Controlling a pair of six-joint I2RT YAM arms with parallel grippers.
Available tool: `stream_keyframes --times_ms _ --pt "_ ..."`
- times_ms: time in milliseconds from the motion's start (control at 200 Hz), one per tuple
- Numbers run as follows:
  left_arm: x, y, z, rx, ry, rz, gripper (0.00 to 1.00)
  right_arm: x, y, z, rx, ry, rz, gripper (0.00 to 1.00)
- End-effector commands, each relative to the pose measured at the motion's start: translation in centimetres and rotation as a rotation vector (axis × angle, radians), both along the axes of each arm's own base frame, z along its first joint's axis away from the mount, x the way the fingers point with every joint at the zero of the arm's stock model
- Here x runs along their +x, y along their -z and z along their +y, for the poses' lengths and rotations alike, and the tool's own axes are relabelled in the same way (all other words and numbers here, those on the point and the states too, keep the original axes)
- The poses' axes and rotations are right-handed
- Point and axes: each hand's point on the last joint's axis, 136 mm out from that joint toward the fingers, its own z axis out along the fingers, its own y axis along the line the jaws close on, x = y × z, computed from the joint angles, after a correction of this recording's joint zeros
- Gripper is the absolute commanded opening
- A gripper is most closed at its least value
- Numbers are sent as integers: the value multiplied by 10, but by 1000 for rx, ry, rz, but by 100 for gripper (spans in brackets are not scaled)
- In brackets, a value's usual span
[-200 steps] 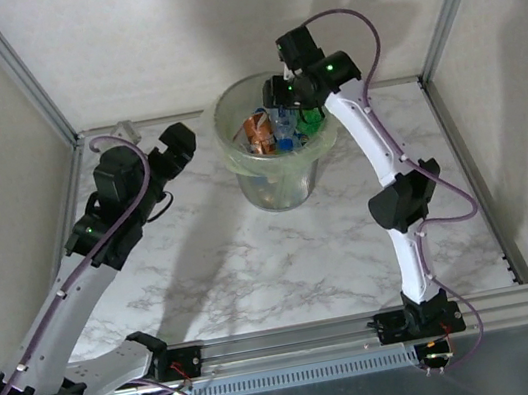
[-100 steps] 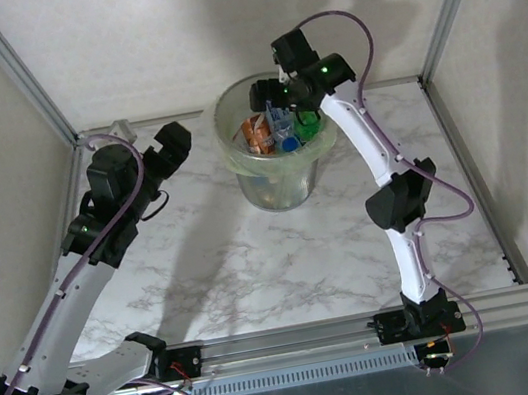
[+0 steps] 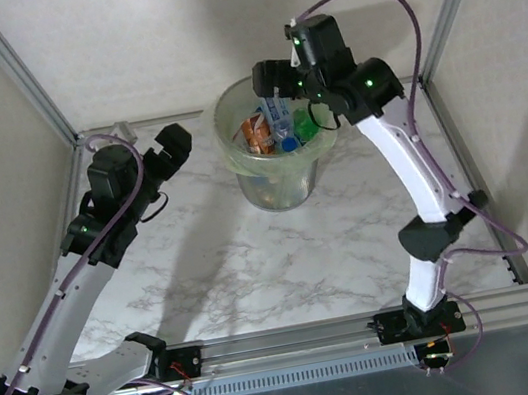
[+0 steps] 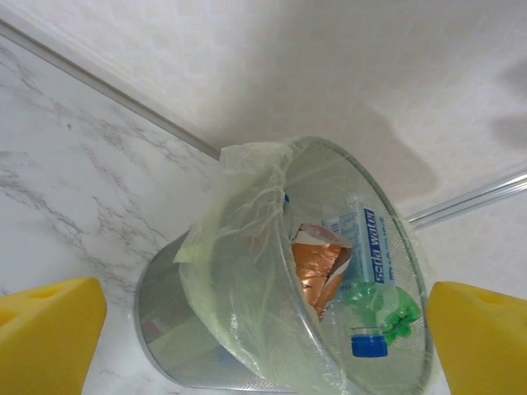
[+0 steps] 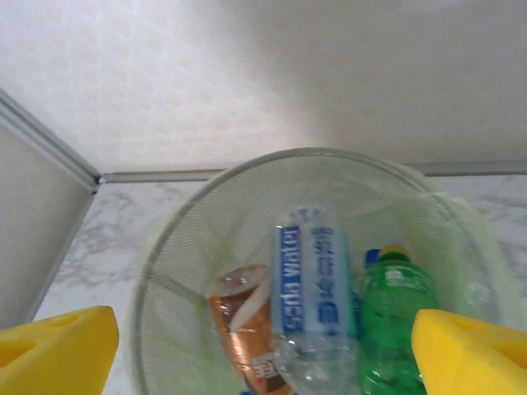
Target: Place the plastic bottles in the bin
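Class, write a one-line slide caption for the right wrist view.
Right hand open above the bin; clear bottle, green bottle, orange bottle inside.

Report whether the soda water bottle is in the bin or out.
In: the soda water bottle lies inside the bin, between an orange-labelled bottle and a green bottle.

Top camera: fixed high, above and behind both arm bases, looking down and forward over the whole counter to the back wall. Far off; both arms seen full length.

Left wrist camera: on the left tool, over the counter's left rear, aimed across at the bin from outside its wall, view tilted. Near; yellow pads sit in the bottom corners.

Right wrist camera: on the right tool, above the bin, looking down into it. Nearest.

Shared: all three take in the bin's mouth and the bottles inside.
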Motion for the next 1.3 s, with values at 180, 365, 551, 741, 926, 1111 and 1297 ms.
stream_keyframes --times_ms 180,365,551,741,926,1111,1297 --pt "-6 28 100 314 -506 -78 100 -79 29 -104 8 223 -162 99" --pt "-30 111 142 500 -686 -47 100 -134 136 -190 65 559 -156 99" --pt "-48 190 168 616 -738 23 100 -161 195 -219 -34 552 -262 99" --pt "-51 226 177 666 -693 7 99 -146 222 -239 -240 723 -305 99" --pt "-43 219 185 576 -702 -108 99 -120 280 -260 -419 817 -257 99" --pt "-27 215 192 520 -671 -171 100 -98 300 -278 -341 782 -290 99" --pt "-2 224 182 535 -577 -181 100 -57 282 -277 -183 646 -447 99"
